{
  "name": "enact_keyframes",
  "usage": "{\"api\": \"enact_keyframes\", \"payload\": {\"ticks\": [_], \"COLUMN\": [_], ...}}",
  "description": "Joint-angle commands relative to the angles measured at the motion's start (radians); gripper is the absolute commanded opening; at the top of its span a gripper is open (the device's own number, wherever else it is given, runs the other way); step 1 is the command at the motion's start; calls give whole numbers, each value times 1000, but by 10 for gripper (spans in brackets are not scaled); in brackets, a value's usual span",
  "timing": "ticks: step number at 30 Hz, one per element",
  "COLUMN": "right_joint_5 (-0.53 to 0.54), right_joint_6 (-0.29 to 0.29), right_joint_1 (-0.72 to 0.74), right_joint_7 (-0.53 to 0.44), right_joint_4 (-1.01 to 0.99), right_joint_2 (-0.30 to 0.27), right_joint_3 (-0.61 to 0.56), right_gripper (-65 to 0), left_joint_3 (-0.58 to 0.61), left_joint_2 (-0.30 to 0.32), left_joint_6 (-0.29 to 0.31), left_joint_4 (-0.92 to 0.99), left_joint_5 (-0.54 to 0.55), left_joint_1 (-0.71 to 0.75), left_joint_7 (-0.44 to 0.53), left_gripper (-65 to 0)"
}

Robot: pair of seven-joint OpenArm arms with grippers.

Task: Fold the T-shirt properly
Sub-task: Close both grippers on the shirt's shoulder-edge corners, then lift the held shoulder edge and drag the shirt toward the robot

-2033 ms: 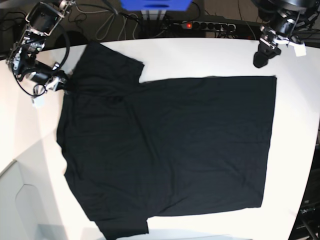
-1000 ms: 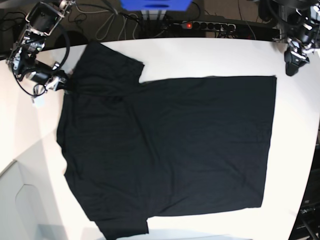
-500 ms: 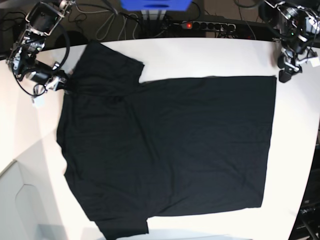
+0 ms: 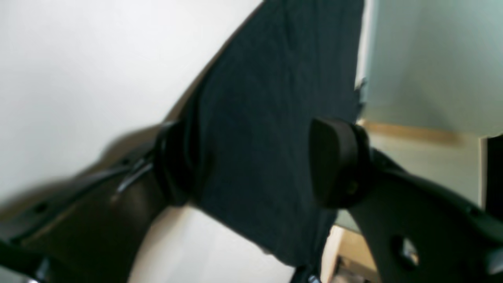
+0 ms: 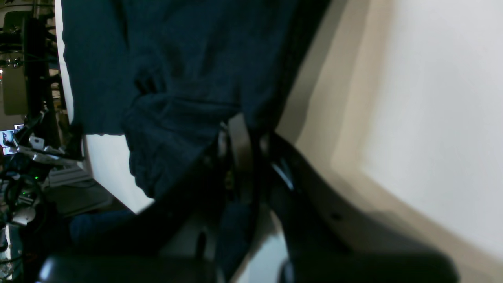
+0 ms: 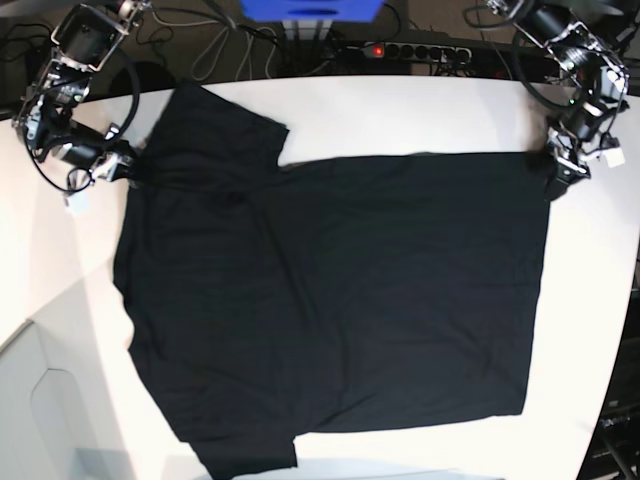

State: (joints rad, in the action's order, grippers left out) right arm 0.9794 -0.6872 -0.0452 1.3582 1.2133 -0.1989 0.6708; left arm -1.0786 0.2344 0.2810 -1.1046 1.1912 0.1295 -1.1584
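Observation:
The black T-shirt (image 6: 340, 300) lies spread flat on the white table (image 6: 420, 110), plain side up, with one sleeve at the back left and one at the front. On the base view's left, my right gripper (image 6: 127, 166) is shut on the T-shirt's edge near the back sleeve. Its wrist view shows bunched cloth (image 5: 177, 118) pinched at the gripper (image 5: 240, 131). My left gripper (image 6: 553, 175) sits at the shirt's back right hem corner. It (image 4: 257, 169) is open, its fingers (image 4: 338, 161) straddling the T-shirt (image 4: 275, 98) corner.
A power strip (image 6: 420, 50), cables and a blue box (image 6: 310, 8) lie beyond the table's back edge. The table's curved right edge (image 6: 625, 300) runs close to the shirt's hem. A pale lower surface (image 6: 40, 400) sits at the front left.
The left arm has swung from the back right corner down and inward to the shirt's hem corner. The right arm and the shirt have not moved.

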Motion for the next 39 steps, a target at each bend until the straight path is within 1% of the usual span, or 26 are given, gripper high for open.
{"api": "enact_keyframes", "payload": {"ticks": [1,6,12,13,14,15,20,21,25,35,37,39], "right_joint_5": [-60,-60,-60,-60,-60,-60,-60,-60,-60,-61,-61,-61], "right_joint_6": [-11,-11,-11,-11,-11,-11,-11,-11,-11,-11,-11,-11], "right_joint_1": [-11,-11,-11,-11,-11,-11,-11,-11,-11,-11,-11,-11], "right_joint_7": [38,38,38,38,38,38,38,38,38,38,38,38], "right_joint_4": [-5,-5,-5,-5,-5,-5,-5,-5,-5,1,1,1], "right_joint_2": [0,0,0,0,0,0,0,0,0,-3,-23,-29], "right_joint_3": [-4,-4,-4,-4,-4,-4,-4,-4,-4,-4,-4,-4], "right_gripper": [-650,-650,-650,-650,-650,-650,-650,-650,-650,-650,-650,-650], "left_joint_3": [10,79,110,116,117,117,117,117,151,153,153,153], "left_joint_2": [3,7,9,9,9,9,7,7,10,9,10,7], "left_joint_6": [-13,-10,-13,-13,-13,-13,-13,-13,-15,-12,-9,-7], "left_joint_4": [22,34,33,33,33,33,33,33,33,30,22,-38], "left_joint_5": [-52,-52,-52,-52,-52,-52,-53,-53,-53,-53,-80,-129], "left_joint_1": [2,-3,-3,-3,-1,-1,0,2,6,31,45,49], "left_joint_7": [2,4,4,4,4,4,4,4,4,1,-1,1], "left_gripper": [-213,-214,-218,-228,-255,-304,-605,-650,-638,-650,-650,-650]}}
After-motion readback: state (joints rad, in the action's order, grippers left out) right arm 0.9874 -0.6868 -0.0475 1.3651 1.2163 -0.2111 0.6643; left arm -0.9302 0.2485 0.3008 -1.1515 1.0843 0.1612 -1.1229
